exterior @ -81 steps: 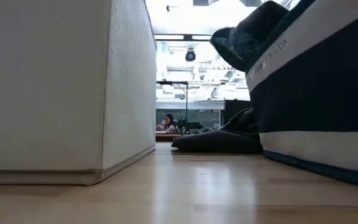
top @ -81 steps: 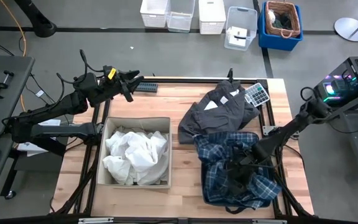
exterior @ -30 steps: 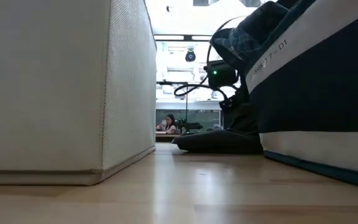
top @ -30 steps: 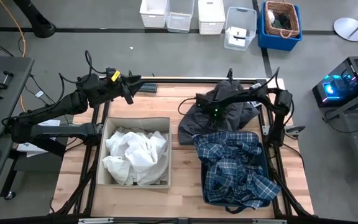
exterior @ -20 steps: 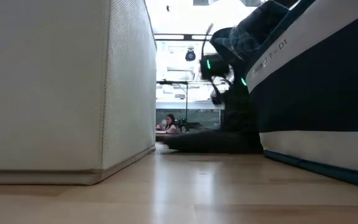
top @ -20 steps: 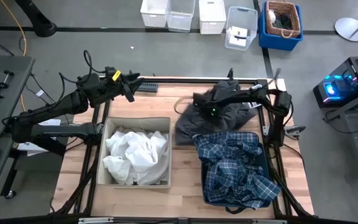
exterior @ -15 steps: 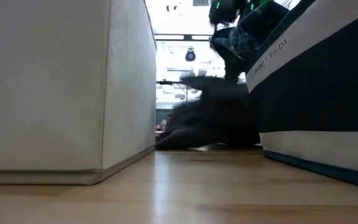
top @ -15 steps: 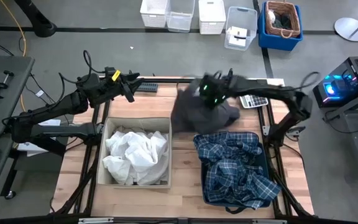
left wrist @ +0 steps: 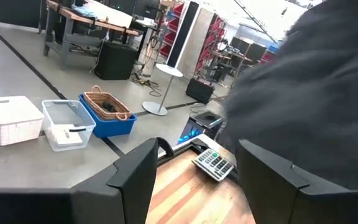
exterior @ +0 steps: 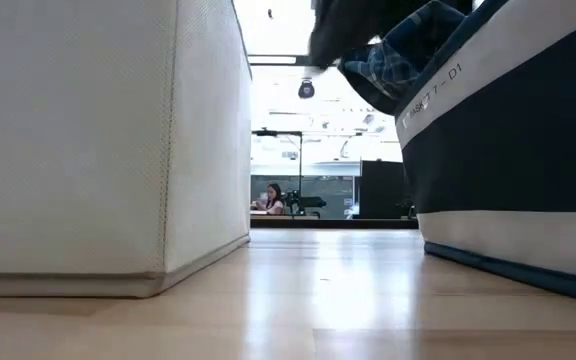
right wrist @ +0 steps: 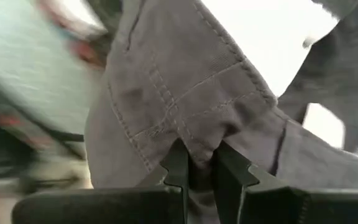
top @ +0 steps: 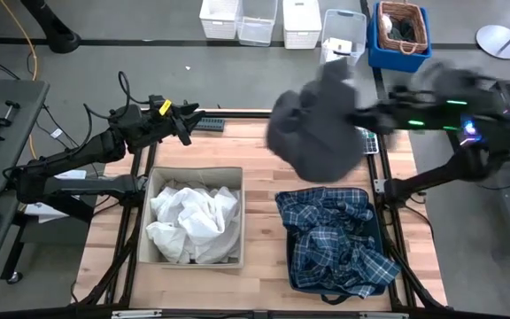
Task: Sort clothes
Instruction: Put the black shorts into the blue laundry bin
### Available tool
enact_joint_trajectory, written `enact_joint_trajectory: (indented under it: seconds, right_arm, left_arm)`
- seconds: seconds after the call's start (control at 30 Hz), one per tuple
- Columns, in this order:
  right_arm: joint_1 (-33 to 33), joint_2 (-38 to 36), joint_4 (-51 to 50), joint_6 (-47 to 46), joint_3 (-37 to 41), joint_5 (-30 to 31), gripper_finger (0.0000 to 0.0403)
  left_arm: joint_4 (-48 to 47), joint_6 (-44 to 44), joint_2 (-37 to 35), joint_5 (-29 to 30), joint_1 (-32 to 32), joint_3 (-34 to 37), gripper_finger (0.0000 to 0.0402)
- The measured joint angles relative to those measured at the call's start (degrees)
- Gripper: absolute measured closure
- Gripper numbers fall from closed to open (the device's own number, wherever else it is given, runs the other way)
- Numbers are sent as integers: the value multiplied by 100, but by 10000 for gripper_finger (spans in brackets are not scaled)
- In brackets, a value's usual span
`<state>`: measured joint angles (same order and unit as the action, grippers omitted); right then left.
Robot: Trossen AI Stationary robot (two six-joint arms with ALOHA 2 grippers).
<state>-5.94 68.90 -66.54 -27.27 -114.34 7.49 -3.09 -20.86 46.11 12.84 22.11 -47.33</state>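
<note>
The dark grey garment [top: 315, 128] hangs bunched in the air above the table's far middle, with my right gripper [top: 359, 115] shut on it. The low view shows only its lower part [exterior: 343, 20] at the top. White clothes [top: 193, 220] lie in the beige bin [top: 234, 175]. The blue-and-white plaid shirt [top: 335, 237] fills the navy bin [top: 292, 282], and a fold of it [exterior: 398, 55] hangs over the rim. My left gripper [top: 187, 120] waits open above the far left edge. My right gripper pinches a seamed fold of the dark grey garment [right wrist: 197, 140] between its two fingers [right wrist: 178, 165]. Several layers are bunched up in the hold. The garment is lifted clear of the table and hangs slack below the gripper.
A calculator [left wrist: 213, 163] lies on the table's far right, partly under the hanging garment. Plastic boxes [top: 299, 22] and a blue crate with a wicker basket [top: 401, 31] stand on the floor beyond the far edge. In the low view, bare wood [exterior: 318, 300] runs between the two bins.
My right gripper has taken hold of the dark grey garment at the table's far middle and has risen fast with it, the arm swinging up and to the right. The garment, lying bunched on the wood a second ago, now hangs clear of the table.
</note>
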Motion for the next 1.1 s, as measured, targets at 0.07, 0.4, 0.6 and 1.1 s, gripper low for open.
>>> enact_joint_trajectory:
  seconds: [0.07, 0.4, 0.6, 1.1]
  right_arm:
    - [671, -217, -9, -293, -203, 44, 368]
    - [3315, -194, -939, -2544, 896, 536, 368]
    - [3731, -223, 182, -3300, 3224, -103, 368]
    - [3705, -7, 3997, -5626, 7923, -1725, 307]
  left_arm:
    - [8, -2, 2, 32, 0, 0, 197]
    - [44, -173, 2, 278, 0, 0, 197]
    - [56, -199, 1, 302, 1, 0, 197]
    - [607, -203, -210, -1401, 0, 0, 197]
